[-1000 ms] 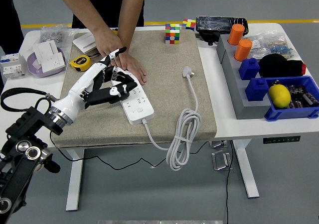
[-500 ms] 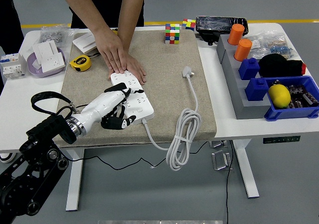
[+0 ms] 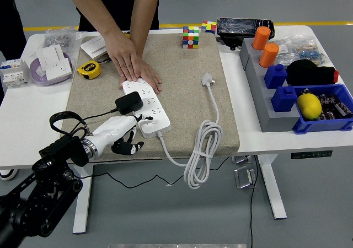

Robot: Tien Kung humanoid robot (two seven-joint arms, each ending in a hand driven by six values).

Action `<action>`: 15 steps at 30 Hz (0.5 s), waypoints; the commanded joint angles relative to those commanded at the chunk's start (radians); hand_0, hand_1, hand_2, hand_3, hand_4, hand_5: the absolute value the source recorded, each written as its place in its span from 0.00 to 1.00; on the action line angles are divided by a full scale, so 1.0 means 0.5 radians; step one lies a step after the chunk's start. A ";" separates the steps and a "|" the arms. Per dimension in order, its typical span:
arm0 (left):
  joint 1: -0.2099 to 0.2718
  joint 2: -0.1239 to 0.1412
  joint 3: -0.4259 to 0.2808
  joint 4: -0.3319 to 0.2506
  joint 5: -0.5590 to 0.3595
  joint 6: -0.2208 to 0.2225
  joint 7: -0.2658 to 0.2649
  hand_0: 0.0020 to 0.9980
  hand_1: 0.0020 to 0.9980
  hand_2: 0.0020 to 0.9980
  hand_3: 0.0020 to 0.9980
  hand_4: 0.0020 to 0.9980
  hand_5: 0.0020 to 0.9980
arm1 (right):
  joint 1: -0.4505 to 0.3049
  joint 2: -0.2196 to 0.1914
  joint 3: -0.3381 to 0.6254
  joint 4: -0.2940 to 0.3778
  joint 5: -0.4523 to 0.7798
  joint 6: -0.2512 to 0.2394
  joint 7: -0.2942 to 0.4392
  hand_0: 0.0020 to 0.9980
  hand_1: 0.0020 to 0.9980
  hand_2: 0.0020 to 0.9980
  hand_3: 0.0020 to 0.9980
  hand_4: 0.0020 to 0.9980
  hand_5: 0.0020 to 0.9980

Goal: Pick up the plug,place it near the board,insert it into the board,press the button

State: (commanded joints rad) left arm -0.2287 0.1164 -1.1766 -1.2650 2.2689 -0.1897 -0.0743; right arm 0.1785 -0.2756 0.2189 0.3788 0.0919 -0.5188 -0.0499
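**Black plug seated in the white board, left hand low beside it**

White power board point(image 3: 146, 106) lies diagonally on the beige mat point(image 3: 182, 66) at centre left of the frame, on the white table point(image 3: 22, 121). A black plug point(image 3: 128, 103) sits on the board's middle section, its thin black cable running off to the left. The robot's left hand point(image 3: 118, 133), white with black fingertips, rests at the mat's lower left edge, just beside the board's near end; one finger is stretched out onto that end, the others are curled, and they grasp nothing. The black left arm point(image 3: 52, 165) enters from the lower left corner.

At the top of the frame a person leans over the table; one hand point(image 3: 126, 58) lies flat, fingers touching the board's far end, with the other hand point(image 3: 148, 78) flat beside it.

The board's own white cord point(image 3: 201, 149) loops off the mat's lower edge, ending in a white plug point(image 3: 208, 80) lying loose on the mat at centre. A yellow tape measure point(image 3: 88, 69) sits at the mat's upper left edge, a colour cube point(image 3: 191, 37) near its top edge, and a blue bin point(image 3: 325, 113) at far right.
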 joint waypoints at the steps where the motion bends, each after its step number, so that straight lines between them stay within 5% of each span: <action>1: -0.001 0.000 0.000 0.003 0.000 0.001 -0.001 0.15 0.02 0.13 0.91 0.67 0.00 | 0.001 0.000 0.001 0.000 0.000 0.000 0.000 0.81 0.76 0.73 0.75 1.00 1.00; 15: -0.016 -0.023 0.012 0.062 0.000 0.016 -0.007 0.15 0.02 0.13 0.90 0.67 0.00 | -0.002 0.000 -0.006 0.001 -0.001 -0.001 0.001 0.81 0.76 0.73 0.75 1.00 1.00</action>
State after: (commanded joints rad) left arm -0.2368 0.1050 -1.1706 -1.2341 2.2689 -0.1816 -0.0779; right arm 0.1776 -0.2754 0.2157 0.3793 0.0916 -0.5192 -0.0495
